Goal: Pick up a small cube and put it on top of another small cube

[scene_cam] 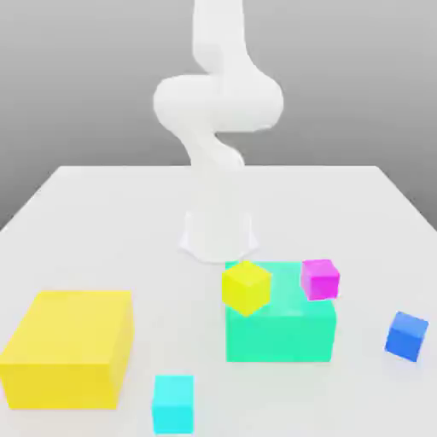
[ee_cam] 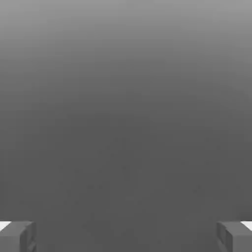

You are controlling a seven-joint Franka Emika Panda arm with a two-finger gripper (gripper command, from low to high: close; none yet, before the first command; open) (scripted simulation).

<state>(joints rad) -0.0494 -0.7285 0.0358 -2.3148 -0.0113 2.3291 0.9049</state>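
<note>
Cyan cube (scene_cam: 173,403) down at six o'clock on the surface (scene_cam: 102,222), sitting alone, just beside the big yellow block (scene_cam: 67,347) at eight. Gripper (ee_cam: 126,236) spread wide in the hand view, fingertips (ee_cam: 17,236) far apart, nothing between them, grey backdrop ahead. Arm (scene_cam: 218,128) folded high at twelve o'clock, well apart from every cube.

Step in hand, by judgement: the reach toward the cyan cube. Best done by coming straight down over its centre, jaws squared to two opposite faces, closing only once low around the sides. Worth keeping the approach off the yellow block's near edge.

Candidates for the base: blue cube (scene_cam: 406,335) at four o'clock, free-standing and easy; yellow cube (scene_cam: 246,287) and magenta cube (scene_cam: 319,278) up on the teal block (scene_cam: 280,333), the yellow one overhanging its edge, looking riskier.

No brands, labels or writing anywhere; plain coloured faces all round.
</note>
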